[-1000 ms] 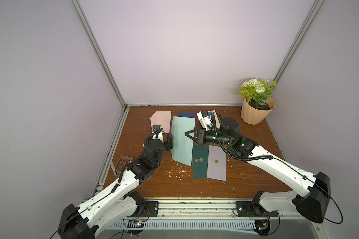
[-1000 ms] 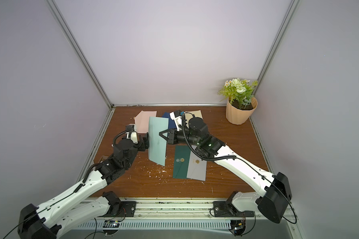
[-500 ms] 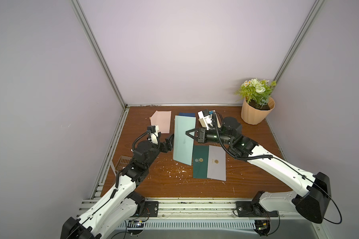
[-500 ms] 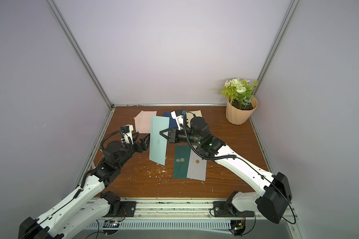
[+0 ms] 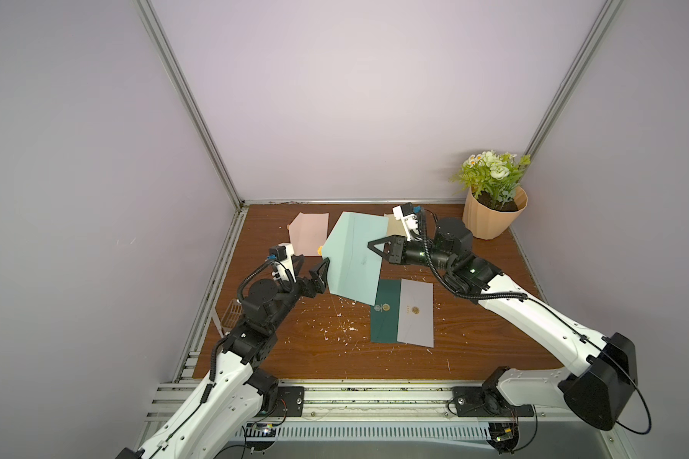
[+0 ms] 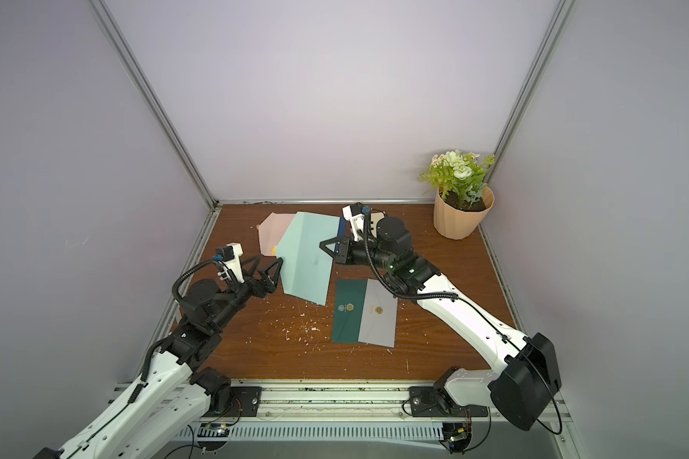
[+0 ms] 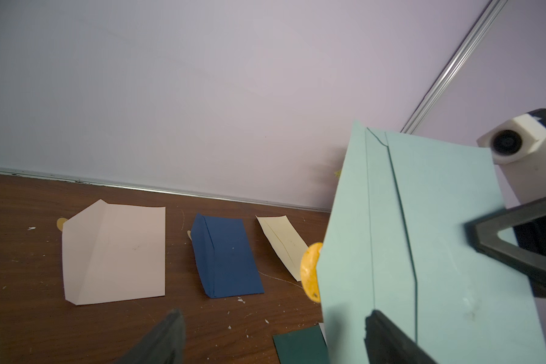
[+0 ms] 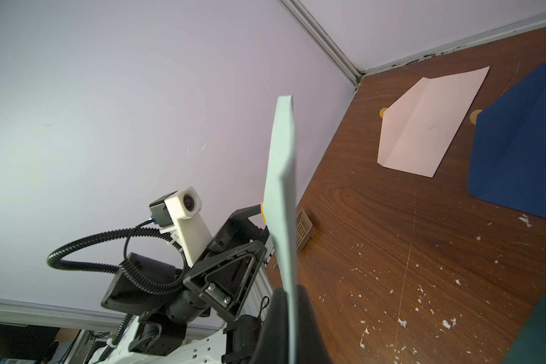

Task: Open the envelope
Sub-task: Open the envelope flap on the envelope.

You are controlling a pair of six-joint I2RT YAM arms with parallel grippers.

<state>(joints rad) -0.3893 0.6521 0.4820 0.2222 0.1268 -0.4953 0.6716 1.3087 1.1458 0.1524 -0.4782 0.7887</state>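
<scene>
- The right jaws clench the teal envelope point(image 5: 355, 254) by one edge, lifted off the surface point(image 5: 474, 337).
- The left jaws stand spread about its unfolded flap point(image 7: 344, 252), gripping nothing.
- Best drawn clear without snagging the yellow seal point(image 7: 309, 272), likely sticky.
- Envelope contents unseen; the pot point(image 5: 494, 222) holds flowers point(image 5: 492, 171).

No text, brand, number or sign can be read in any view. Round gold seals point(image 5: 382, 308) are seen on the dark green paper envelope point(image 5: 386, 292) and on the flat grey paper envelope point(image 5: 416, 332) at the lower centre of both top views, but their print is too small to be made out. A faint scribble is seen on the pale mint-green paper envelope point(image 5: 353, 246); nothing in it is legible.
</scene>
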